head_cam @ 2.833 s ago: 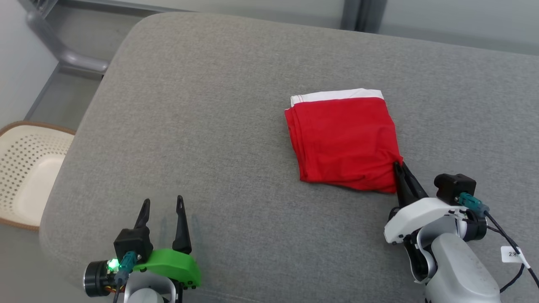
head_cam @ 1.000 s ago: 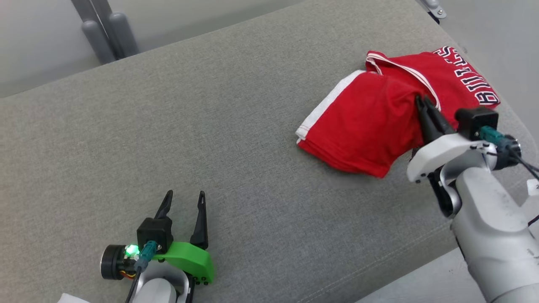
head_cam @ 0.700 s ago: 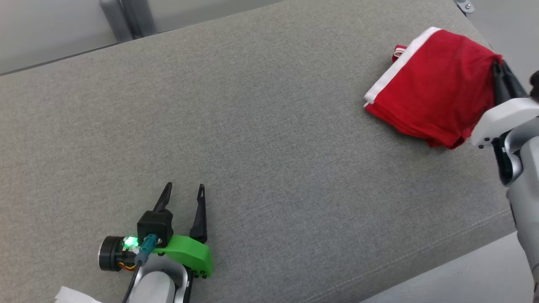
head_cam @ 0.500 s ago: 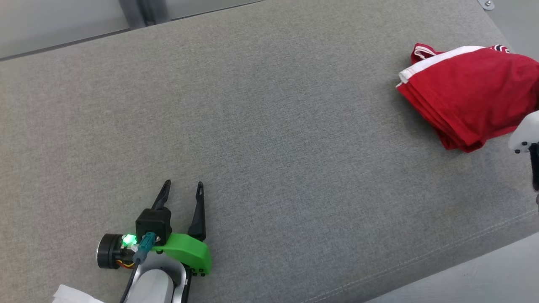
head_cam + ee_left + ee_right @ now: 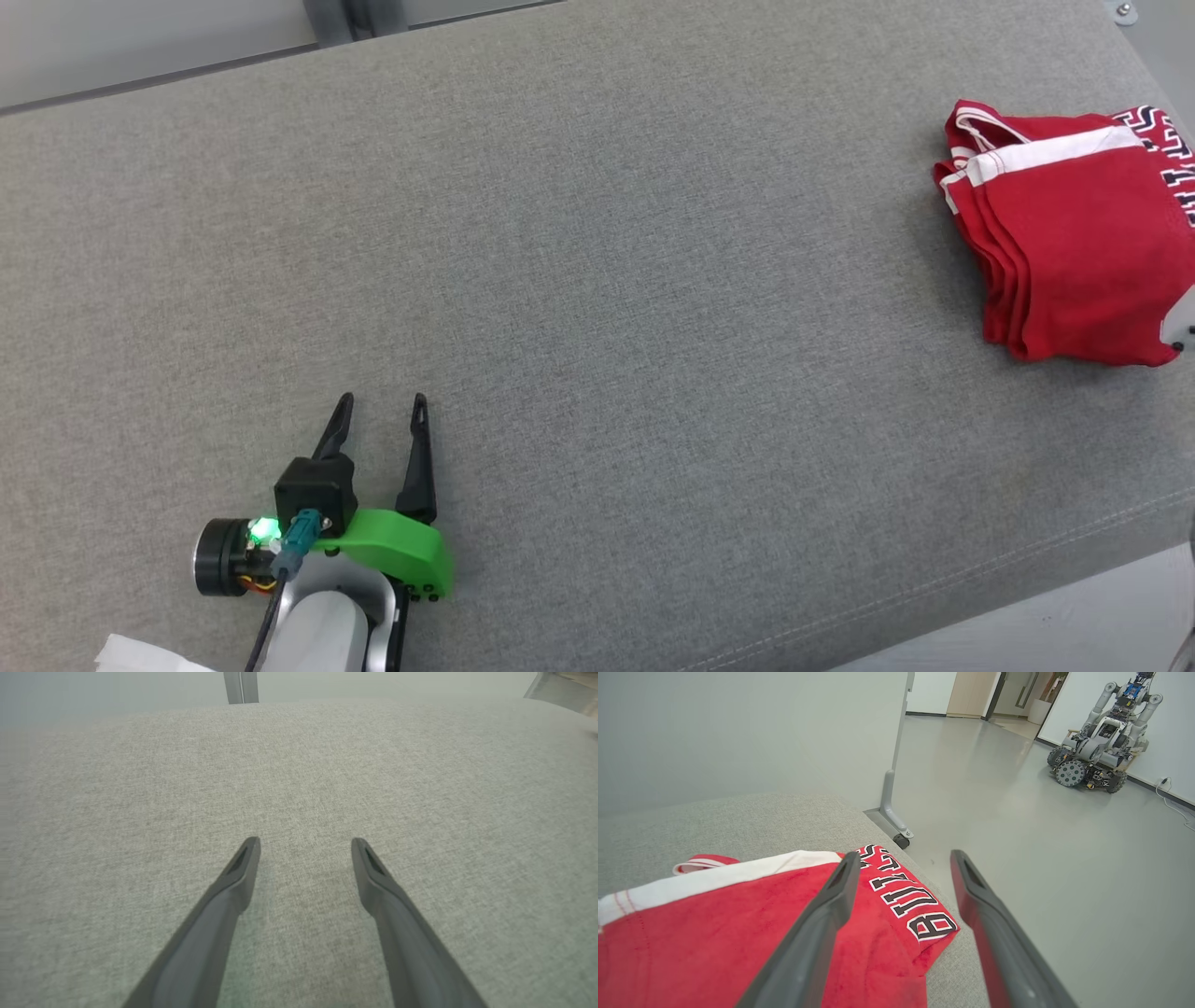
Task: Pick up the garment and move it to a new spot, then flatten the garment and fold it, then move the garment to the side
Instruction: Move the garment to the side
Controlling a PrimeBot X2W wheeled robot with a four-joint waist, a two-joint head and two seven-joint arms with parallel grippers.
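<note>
Left to right. The left tool (image 5: 381,401) sat low at the cushion's (image 5: 597,280) near-left part, fingers spread, nothing between them, just grey fabric under it. It was well apart from the action, so it couldn't have helped if something slipped.

The whole middle of the cushion was bare.

The garment (image 5: 1074,271) lay folded at the cushion's far-right end, red with a white band, layers a bit fanned out on the side facing the cushion's middle. In the right wrist view the lettered corner reached right up to the cushion's right edge, with the floor (image 5: 1017,812) just past it. That was my main worry: I reckon one small tug toward that side would have sent it sliding off.

The right tool (image 5: 904,855) was spread wide and pinching nothing. One finger crossed over the red cloth in its own view and the other hung out past the cushion's edge over the floor. I couldn't tell if that first finger was touching the fabric or just above it.

What could've gone wrong, as I see it:
- finger snags a layer on the way out and pulls the fold open
- the same snag drags the corner over the cushion's edge and the rest follows
- the loose stack slumps on the soft cushion by itself

I'd have lifted straight up off the cushion before swinging away.
</note>
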